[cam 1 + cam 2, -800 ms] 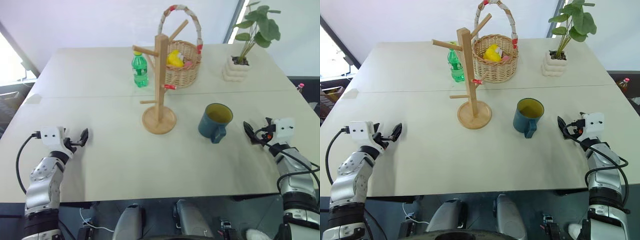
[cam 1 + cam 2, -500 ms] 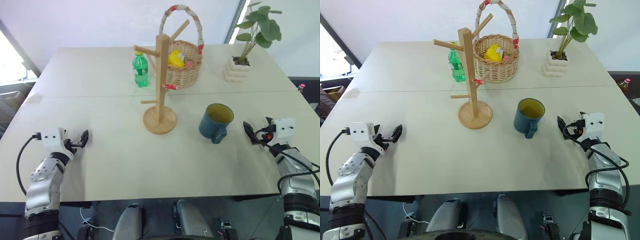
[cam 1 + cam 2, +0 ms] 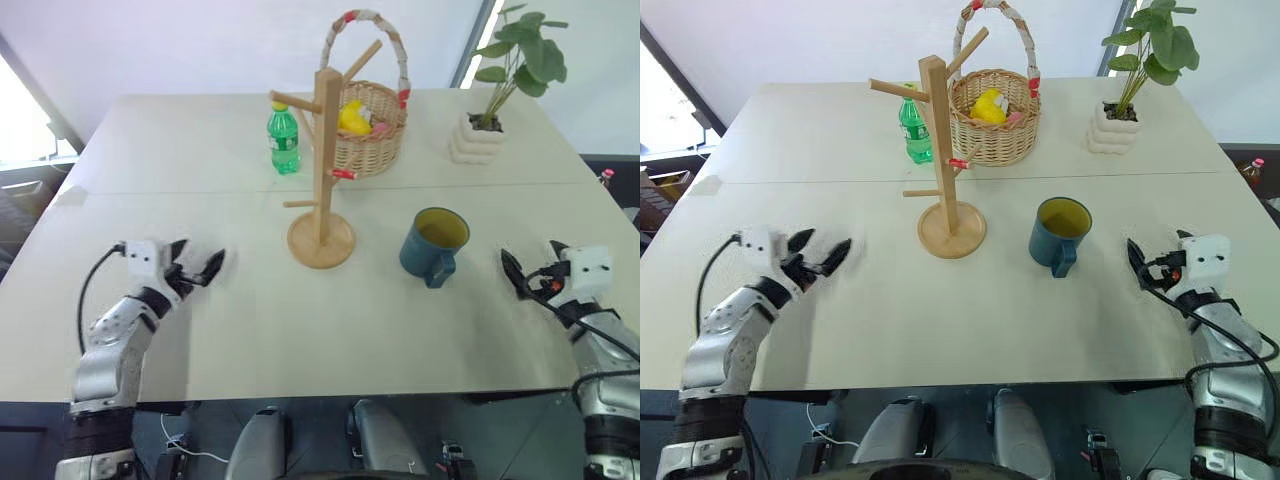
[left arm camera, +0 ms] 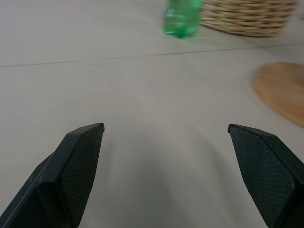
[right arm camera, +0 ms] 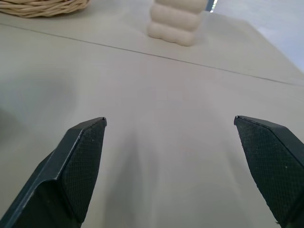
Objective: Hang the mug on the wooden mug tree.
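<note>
The dark teal mug [image 3: 434, 245] stands upright on the table, its yellow-olive inside showing and its handle turned toward the near edge. To its left stands the wooden mug tree [image 3: 321, 170] on its round base [image 4: 282, 90], with nothing on its pegs. My left gripper [image 3: 200, 262] hovers open and empty over the table left of the tree's base, pointing toward it. On the other side of the mug, a short gap away, my right gripper [image 3: 1155, 258] is open and holds nothing. The wrist views show both pairs of fingers [image 4: 78, 161] [image 5: 78, 156] spread wide over bare table.
A green plastic bottle [image 3: 284, 140] and a wicker basket [image 3: 368, 125] with yellow contents stand behind the mug tree. A potted plant in a white pot [image 3: 478, 135] sits at the back right. A seam [image 3: 790, 181] crosses the beige table.
My left gripper has swung forward and to the right, toward the mug tree's base. The right gripper has drifted slightly to the right. Mug and tree have stayed put.
</note>
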Tool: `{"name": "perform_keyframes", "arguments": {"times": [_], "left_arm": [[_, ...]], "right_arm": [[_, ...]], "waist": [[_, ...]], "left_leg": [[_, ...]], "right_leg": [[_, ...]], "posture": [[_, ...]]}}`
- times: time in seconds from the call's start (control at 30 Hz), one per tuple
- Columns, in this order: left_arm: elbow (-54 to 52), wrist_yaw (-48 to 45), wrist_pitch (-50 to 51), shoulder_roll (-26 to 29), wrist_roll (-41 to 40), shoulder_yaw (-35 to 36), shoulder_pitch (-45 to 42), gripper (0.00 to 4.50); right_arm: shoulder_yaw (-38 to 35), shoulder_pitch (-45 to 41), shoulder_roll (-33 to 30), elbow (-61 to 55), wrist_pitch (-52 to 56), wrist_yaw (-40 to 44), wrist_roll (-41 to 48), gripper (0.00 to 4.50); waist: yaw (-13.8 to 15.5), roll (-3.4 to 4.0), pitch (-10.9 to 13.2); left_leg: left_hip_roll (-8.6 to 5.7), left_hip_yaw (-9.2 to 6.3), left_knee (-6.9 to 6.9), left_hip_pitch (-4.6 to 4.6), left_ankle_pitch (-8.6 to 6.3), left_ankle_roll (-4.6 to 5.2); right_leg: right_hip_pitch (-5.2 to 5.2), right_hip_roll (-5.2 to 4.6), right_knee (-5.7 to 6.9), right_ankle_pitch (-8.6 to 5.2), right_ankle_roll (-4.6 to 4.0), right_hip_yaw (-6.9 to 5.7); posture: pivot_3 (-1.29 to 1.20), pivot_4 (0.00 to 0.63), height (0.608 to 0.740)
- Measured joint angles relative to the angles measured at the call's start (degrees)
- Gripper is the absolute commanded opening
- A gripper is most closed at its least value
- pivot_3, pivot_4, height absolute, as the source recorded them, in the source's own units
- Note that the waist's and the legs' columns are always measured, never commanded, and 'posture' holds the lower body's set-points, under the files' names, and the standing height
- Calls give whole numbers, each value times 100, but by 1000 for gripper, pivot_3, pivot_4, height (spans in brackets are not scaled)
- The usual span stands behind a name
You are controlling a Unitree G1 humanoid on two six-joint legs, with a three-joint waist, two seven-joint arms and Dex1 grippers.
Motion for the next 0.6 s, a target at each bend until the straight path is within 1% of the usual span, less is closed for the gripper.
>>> {"name": "perform_keyframes", "arguments": {"times": [0.07, 0.1, 0.17, 0.23, 0.27, 0.3, 0.33, 0.4, 0.5, 0.6], "left_arm": [[-105, -374, 66, 65, -34, -299, -47, 4500], [-140, -498, 91, 86, -38, -402, -73, 4500], [-175, -685, 133, 101, -43, -558, -148, 4500], [-289, -868, 227, 109, -50, -749, -186, 4500], [-354, -950, 256, 111, -51, -853, -194, 4500], [-414, -1033, 275, 119, -46, -963, -196, 4500], [-520, -1148, 304, 138, -36, -1139, -190, 4500], [-666, -1307, 341, 148, -18, -1397, -175, 4500], [-843, -1478, 357, 148, 7, -1739, -151, 4500], [-935, -1527, 372, 124, 31, -1958, -155, 4500]], "right_arm": [[-110, 409, 31, -444, 135, -37, 72, 4466], [-144, 554, 50, -598, 187, -39, 115, 4229], [-212, 832, 73, -876, 314, -20, 215, 3618], [-258, 1137, 95, -1232, 491, 113, 446, 2660], [-254, 1267, 116, -1400, 558, 210, 539, 2051], [-243, 1421, 121, -1576, 625, 320, 629, 1608], [-185, 1644, 118, -1873, 719, 497, 727, 1002], [36, 1992, 114, -2328, 901, 776, 886, 69], [572, 2318, 113, -3098, 1272, 1025, 1064, 69], [1208, 2143, 149, -3510, 1406, 906, 786, 69]], "waist": [[-7, 0, 0], [-20, 2, -1], [-31, 3, -1], [-21, 7, -3], [-20, 7, -3], [-16, 8, -4], [-11, 9, -5], [-8, 9, -5], [-23, 8, -4], [-16, 8, -4]], "left_leg": [[0, 0, 0, 1, 0, 0], [0, 2, 0, 3, 0, 0], [2, 2, 0, 6, 0, 0], [2, 1, 1, 7, 0, 1], [3, 1, 1, 7, 0, 1], [3, 1, 1, 7, 0, 1], [3, 0, 1, 7, 0, 1], [3, -1, 1, 6, 0, 1], [4, -1, 2, 7, 0, 1], [4, -1, 7, 8, 1, 1]], "right_leg": [[1, 0, 0, 0, 0, 1], [1, 1, 1, 0, 0, 3], [3, 4, 2, 0, -1, 3], [5, 6, 3, -1, -1, 2], [5, 7, 3, -1, -1, 2], [5, 7, 3, -1, -1, 3], [6, 7, 3, -1, 0, 2], [7, 8, 0, -1, 0, 2], [7, 8, 1, -1, 0, 2], [7, 8, 1, -2, 0, 2]], "posture": [[0, 150, 740], [0, 150, 740], [0, 150, 740], [0, 150, 740], [0, 150, 740], [0, 150, 740], [0, 150, 740], [0, 150, 740], [0, 150, 740], [0, 150, 740]]}}
